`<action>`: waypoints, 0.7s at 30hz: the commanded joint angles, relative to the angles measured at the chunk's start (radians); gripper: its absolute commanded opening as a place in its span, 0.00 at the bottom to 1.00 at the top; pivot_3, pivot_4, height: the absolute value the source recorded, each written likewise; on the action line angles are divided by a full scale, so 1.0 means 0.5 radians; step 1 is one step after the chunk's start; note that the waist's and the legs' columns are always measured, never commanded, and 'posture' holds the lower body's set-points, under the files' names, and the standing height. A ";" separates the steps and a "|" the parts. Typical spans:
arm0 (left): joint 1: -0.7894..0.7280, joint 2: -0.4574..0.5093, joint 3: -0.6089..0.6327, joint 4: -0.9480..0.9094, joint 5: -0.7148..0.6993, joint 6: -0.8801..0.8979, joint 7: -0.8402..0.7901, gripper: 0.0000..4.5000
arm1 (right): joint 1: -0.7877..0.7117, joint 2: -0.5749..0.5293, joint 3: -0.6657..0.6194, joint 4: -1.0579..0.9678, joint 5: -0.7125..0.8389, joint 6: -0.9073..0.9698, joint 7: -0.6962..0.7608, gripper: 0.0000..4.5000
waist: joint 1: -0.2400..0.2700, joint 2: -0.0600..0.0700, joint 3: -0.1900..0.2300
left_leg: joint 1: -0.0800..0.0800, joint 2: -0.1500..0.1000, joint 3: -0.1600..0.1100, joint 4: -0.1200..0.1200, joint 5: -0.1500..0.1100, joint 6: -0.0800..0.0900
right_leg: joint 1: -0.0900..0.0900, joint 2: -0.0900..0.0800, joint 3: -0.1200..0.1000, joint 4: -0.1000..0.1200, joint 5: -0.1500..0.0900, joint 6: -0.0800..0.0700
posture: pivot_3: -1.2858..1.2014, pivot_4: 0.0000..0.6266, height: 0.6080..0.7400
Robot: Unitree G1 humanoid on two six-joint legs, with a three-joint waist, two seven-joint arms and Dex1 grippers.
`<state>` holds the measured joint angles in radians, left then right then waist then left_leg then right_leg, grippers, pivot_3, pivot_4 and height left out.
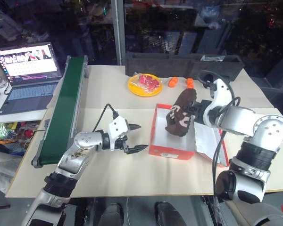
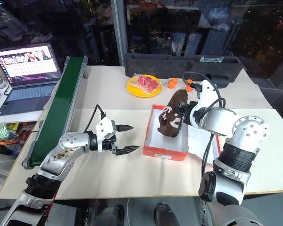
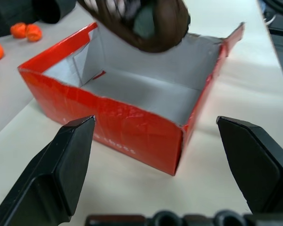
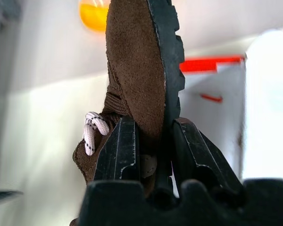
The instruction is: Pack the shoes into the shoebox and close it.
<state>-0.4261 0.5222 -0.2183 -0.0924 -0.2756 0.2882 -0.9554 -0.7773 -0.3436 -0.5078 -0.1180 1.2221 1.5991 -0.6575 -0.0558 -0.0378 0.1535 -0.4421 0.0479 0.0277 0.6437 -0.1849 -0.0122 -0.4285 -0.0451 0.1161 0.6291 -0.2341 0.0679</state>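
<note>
Holding a brown shoe [image 1: 181, 114] in right gripper [image 4: 153, 141], fingers [image 4: 120, 150] clenched on the shoe's side and sole edge, white lace [image 4: 92, 132] hanging beside them

Hanging tilted over the open red box [image 1: 172, 149], lower end of shoe dipping toward the white interior, upper end leaning to the far right; cannot tell whether touching the box floor

Sitting at table [image 1: 132, 174] centre, box with lid [image 1: 208, 141] folded open flat to the right, lying under the right arm

Hovering just left of the box, left gripper [image 1: 134, 137] released, black fingers [image 3: 61, 169] spread wide and holding nothing, pointing right toward the near-left corner of the box, apart from it

Showing in left wrist view: red wall with small white print facing the gripper, bare white inside, shoe hanging over the far part

Resting far on table: yellow plate [image 1: 145, 84] with red items, a few orange balls [image 1: 173, 82] just right of it, long dark tray [image 1: 179, 63] along the far edge

Lying along left side of table: green conveyor belt [image 1: 63, 108]; laptop [image 1: 26, 75] open further left on a separate surface
</note>
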 commanded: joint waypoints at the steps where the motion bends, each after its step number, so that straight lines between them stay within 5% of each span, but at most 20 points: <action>1: -0.027 0.021 0.010 -0.023 0.042 -0.076 -0.029 0.98 | 0.105 -0.086 0.047 0.013 0.069 0.031 0.006 0.20 | 0.001 0.000 0.000 | 0.000 0.000 0.000 0.000 0.000 0.000 | 0.000 0.000 0.000 0.000 0.000 0.000 | 0.52 0.24 0.84; 11: -0.023 0.009 0.013 -0.059 0.098 -0.078 -0.013 0.98 | 0.179 -0.068 0.026 0.196 -0.113 0.031 0.052 0.20 | -0.014 0.000 0.000 | 0.002 0.000 0.000 0.000 0.000 0.000 | 0.001 0.001 0.001 0.001 0.000 0.000 | 0.52 0.24 0.84; 21: -0.031 0.004 0.021 -0.064 0.119 -0.085 0.020 1.00 | 0.110 0.136 -0.085 0.178 -0.249 0.031 0.059 0.88 | -0.015 0.000 0.000 | 0.002 0.000 0.000 0.000 0.000 0.000 | 0.001 0.001 0.001 0.002 0.000 0.001 | 0.52 0.24 0.84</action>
<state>-0.4265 0.5276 -0.2178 -0.0941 -0.2177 0.2634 -0.9509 -0.6932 -0.2849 -0.5204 -0.0069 1.1107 1.6067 -0.6288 -0.0632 -0.0377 0.1535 -0.4411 0.0480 0.0277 0.6439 -0.1849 -0.0122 -0.4281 -0.0446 0.1165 0.6300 -0.2341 0.0682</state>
